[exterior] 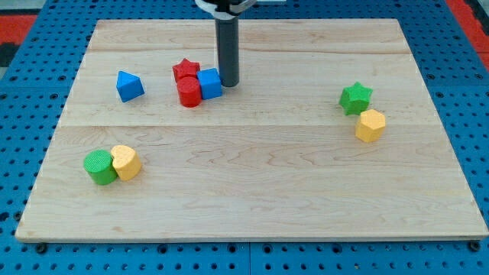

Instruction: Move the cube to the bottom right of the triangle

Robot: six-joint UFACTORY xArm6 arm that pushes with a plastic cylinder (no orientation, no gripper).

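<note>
- A wooden board (252, 191) is seen lying on a blue pegboard surface (30, 92); it fills most of the view.
- No claw is fitted: the arm ends in a straight dark rod (227, 50), so apart or together cannot be told and does not apply.
- The rod is seen coming down from the view's top, upright, near the board's upper middle.
- My tip (228, 83) is placed on the board right against the blue cube's right side; contact looks likely but cannot be confirmed.
- The blue cube (209, 83) is found in the upper middle of the board, just left of the tip.
- The cube is pressed against a red cylinder (189, 91) on its left, and a red star (185, 70) sits just above-left of it; the three are bunched in one cluster.
- The blue triangle (129, 85) is located to the view's left of that cluster, apart from it, at roughly the same height.
- The cube is therefore to the triangle's right, level with it, not lower-right.
- A green cylinder (98, 166) and a yellow heart-shaped block (125, 162) are seen touching side by side at the lower left.
- A green star (355, 98) is seen at the right, with a yellow hexagonal block (370, 125) just below-right of it, nearly touching.
- Both right-hand blocks are well apart from the tip.
</note>
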